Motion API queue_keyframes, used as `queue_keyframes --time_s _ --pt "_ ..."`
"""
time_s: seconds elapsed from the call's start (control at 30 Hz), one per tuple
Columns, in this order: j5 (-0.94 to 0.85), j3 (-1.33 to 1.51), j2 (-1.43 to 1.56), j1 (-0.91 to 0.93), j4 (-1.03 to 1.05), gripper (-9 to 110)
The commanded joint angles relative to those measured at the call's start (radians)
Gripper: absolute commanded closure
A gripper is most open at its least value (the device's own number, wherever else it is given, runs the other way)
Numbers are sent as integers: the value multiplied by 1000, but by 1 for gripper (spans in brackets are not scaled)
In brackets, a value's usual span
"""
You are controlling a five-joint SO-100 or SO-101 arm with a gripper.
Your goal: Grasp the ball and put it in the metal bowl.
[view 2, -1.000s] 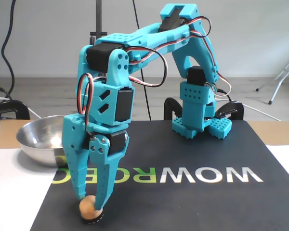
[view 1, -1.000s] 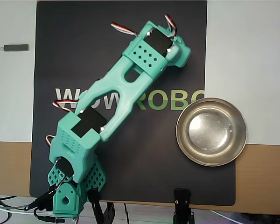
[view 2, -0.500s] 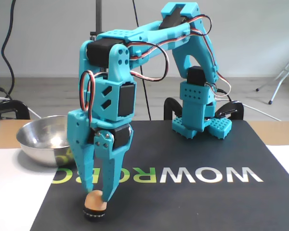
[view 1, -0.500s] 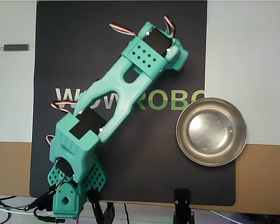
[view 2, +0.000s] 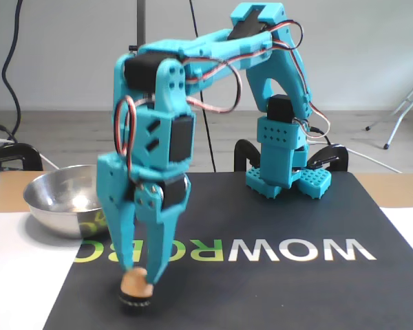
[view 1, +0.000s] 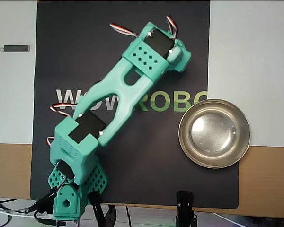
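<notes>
Fixed view, lower left of the frame: my turquoise two-finger end effector pointed straight down, its tips pinching the small peach-orange matte ball. The ball had a small black ring-shaped base of its own; whether it had cleared the mat I could not tell. In the overhead view my own arm hid the ball.

Risks, as I judged them. The tips held only the upper part of the ball, so it might have squirted out during the lift. The base might have been dragged or tipped if it still touched the mat. The shiny round steel bowl lay at the left edge of the fixed view, well apart from the ball, so a swing across was needed, and a jerk could have shaken the ball loose. A release too high might have let it bounce off the reflective bottom.

Surface and room. A black mat with printed lettering covered a desk partly white, partly brown wood. A plain pale wall stood behind, with dark cables hanging down it.
</notes>
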Motion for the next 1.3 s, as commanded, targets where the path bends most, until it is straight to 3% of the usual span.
queue_keyframes --time_s 0.0,1.27 --pt "14 -15 87 -3 -3 73" --pt "14 -15 454 3 365 73"
